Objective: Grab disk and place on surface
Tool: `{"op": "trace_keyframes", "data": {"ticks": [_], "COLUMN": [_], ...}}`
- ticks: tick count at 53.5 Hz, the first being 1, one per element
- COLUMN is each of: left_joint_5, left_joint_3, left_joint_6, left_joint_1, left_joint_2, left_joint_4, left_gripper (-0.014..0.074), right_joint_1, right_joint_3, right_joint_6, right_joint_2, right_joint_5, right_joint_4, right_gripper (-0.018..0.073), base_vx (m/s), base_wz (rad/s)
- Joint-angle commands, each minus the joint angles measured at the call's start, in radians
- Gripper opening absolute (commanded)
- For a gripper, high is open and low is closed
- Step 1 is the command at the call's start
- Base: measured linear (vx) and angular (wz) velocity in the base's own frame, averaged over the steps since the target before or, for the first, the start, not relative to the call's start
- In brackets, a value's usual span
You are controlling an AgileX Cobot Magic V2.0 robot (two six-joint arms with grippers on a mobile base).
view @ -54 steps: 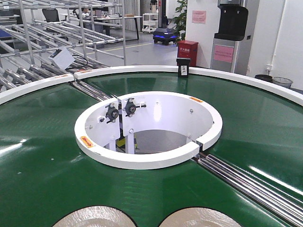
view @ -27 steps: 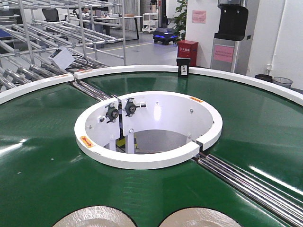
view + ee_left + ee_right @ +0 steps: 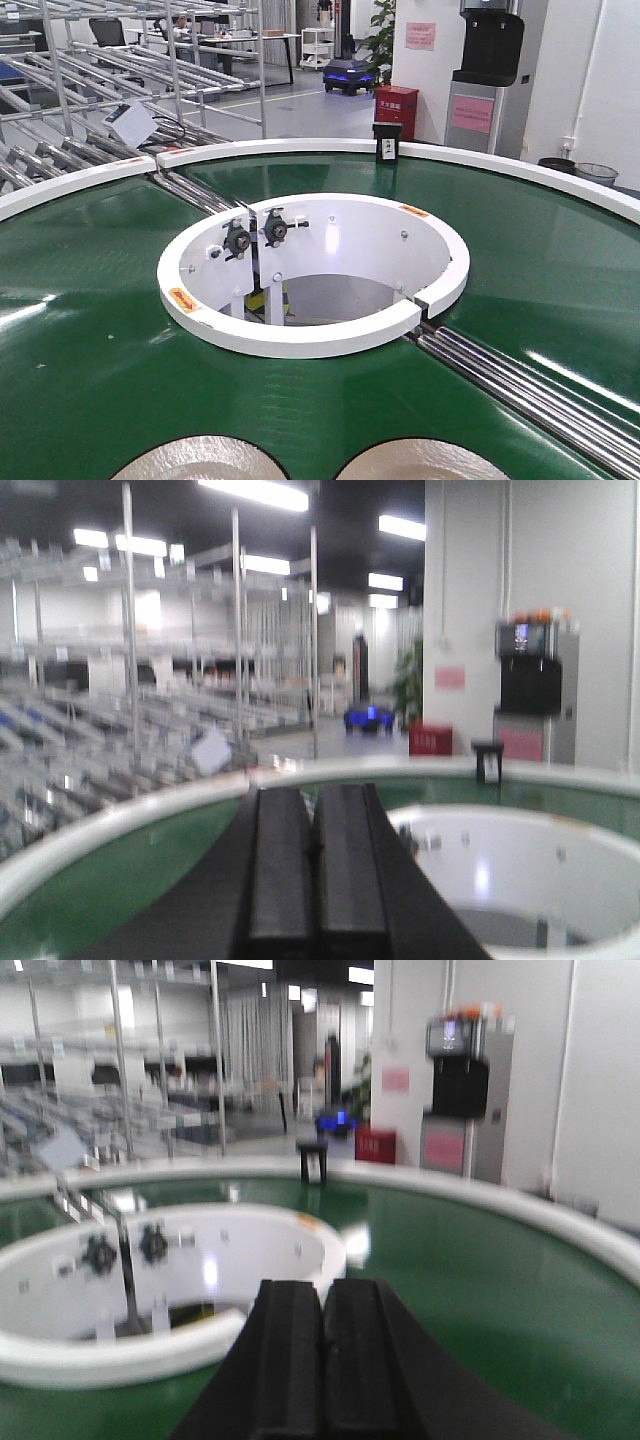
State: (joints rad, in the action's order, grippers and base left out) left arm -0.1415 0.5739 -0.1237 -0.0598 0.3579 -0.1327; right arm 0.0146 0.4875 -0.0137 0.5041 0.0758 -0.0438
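Observation:
Two pale beige disks lie on the green ring conveyor belt (image 3: 90, 330) at the bottom edge of the front view, the left disk (image 3: 195, 460) and the right disk (image 3: 420, 462), both cut off by the frame. Neither gripper shows in that view. In the left wrist view my left gripper (image 3: 315, 790) is shut with nothing between its black fingers, held above the belt (image 3: 110, 880). My right gripper (image 3: 323, 1284) is likewise shut and empty, above the belt (image 3: 480, 1270). No disk appears in either wrist view. The dark grey glossy surface is out of view.
A white inner ring wall (image 3: 310, 340) surrounds the belt's central opening. Metal rollers (image 3: 520, 385) cross the belt at right and back left. A small black box (image 3: 387, 141) stands on the white outer rim. Metal racks (image 3: 90, 60) fill the back left.

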Motion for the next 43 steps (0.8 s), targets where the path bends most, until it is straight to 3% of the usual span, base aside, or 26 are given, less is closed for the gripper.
{"op": "trace_keyframes", "data": {"ticks": [1, 13, 20, 30, 37, 43], "left_joint_5": [-0.003, -0.077, -0.11, -0.163, -0.171, -0.17], "left_joint_3": [0.031, 0.031, 0.031, 0.031, 0.031, 0.031], "left_joint_6": [0.013, 0.013, 0.013, 0.013, 0.013, 0.013], "left_joint_1": [0.001, 0.001, 0.001, 0.001, 0.001, 0.001], "left_joint_2": [0.103, 0.333, 0.455, 0.583, 0.654, 0.722], "left_joint_4": [-0.006, -0.004, -0.004, -0.005, -0.051, -0.148], "left_gripper": [0.0004, 0.0096, 0.0253, 0.0472, 0.0526, 0.0522], "right_joint_1": [-0.005, -0.005, -0.005, -0.005, -0.005, -0.005], "right_joint_3": [0.034, 0.034, 0.034, 0.034, 0.034, 0.034], "right_joint_6": [-0.001, -0.001, -0.001, -0.001, -0.001, -0.001], "right_joint_2": [0.11, 0.303, 0.364, 0.387, 0.387, 0.387], "right_joint_5": [-0.054, -0.065, -0.065, -0.054, -0.061, -0.061], "right_joint_4": [0.0, 0.0, 0.0, 0.0, 0.0, 0.0], "right_gripper": [-0.0004, 0.0043, 0.0125, 0.0311, 0.0444, 0.0525], "base_vx": [0.0, 0.0, 0.0, 0.0, 0.0, 0.0], "base_wz": [0.0, 0.0, 0.0, 0.0, 0.0, 0.0]}}
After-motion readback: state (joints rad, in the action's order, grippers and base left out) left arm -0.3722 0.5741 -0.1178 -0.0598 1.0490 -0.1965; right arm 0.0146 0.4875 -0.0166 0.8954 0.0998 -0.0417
